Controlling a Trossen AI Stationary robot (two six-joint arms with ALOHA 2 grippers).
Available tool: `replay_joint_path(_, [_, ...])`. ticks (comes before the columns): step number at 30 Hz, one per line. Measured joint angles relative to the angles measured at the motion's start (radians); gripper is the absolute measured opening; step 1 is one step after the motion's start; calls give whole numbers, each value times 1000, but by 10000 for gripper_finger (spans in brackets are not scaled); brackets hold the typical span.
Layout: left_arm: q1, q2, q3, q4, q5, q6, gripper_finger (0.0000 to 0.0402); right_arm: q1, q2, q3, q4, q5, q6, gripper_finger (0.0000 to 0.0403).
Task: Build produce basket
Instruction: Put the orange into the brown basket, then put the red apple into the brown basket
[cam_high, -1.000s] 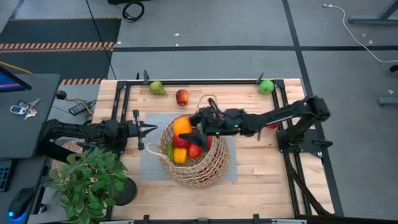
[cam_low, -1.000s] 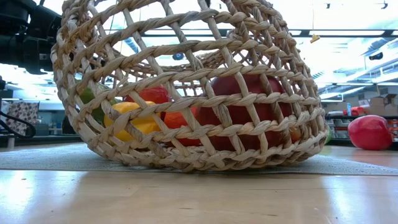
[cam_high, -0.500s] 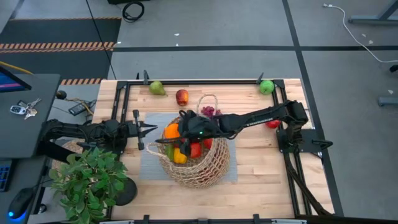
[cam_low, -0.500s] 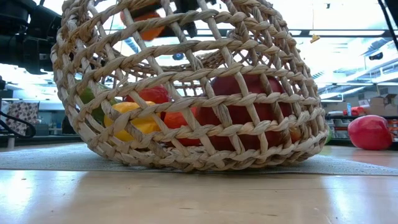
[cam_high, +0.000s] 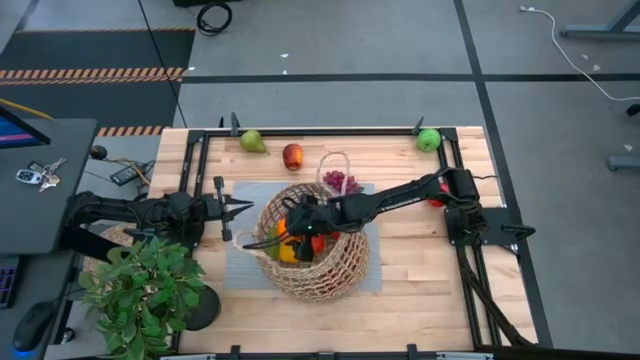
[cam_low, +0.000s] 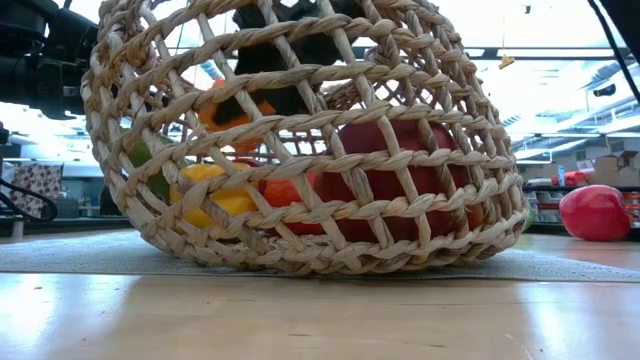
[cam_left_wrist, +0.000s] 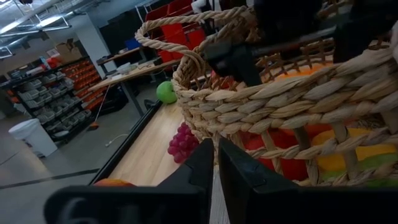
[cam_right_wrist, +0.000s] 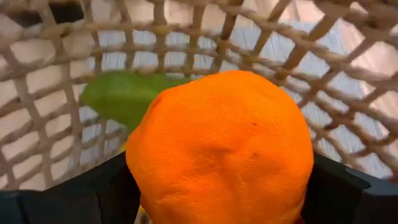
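Since the earlier frame, right gripper has descended into basket, fingers clamped on orange. Left gripper waits beside the basket's left rim, fingers parted slightly, empty. Basket sits mid-table.

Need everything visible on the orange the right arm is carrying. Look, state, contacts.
The orange is round, bright orange, with a dimpled, matte skin like a toy's. The right gripper is shut on it, one dark finger at each side, and it sits inside the wicker basket, low among the weave near the left wall. In the low view it hangs above the yellow and red pieces; whether it touches them is unclear. A green piece lies beyond it.
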Motion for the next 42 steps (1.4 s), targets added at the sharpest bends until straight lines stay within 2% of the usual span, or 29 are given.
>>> replay_joint_path(13, [0, 0, 0, 0, 0, 0, 35, 4, -3, 1, 16, -117, -14, 347])
replay_joint_path(27, [0, 0, 0, 0, 0, 0, 30, 5, -3, 1, -14, -119, 0, 349])
replay_joint_path(35, [0, 0, 0, 0, 0, 0, 34, -17, -3, 1, -13, -162, 43, 395])
replay_joint_path(38, [0, 0, 0, 0, 0, 0, 31, -24, -3, 1, -7, -200, 45, 391])
replay_joint_path(42, [0, 0, 0, 0, 0, 0, 28, -29, -22, 39, -34, -194, 74, 385])
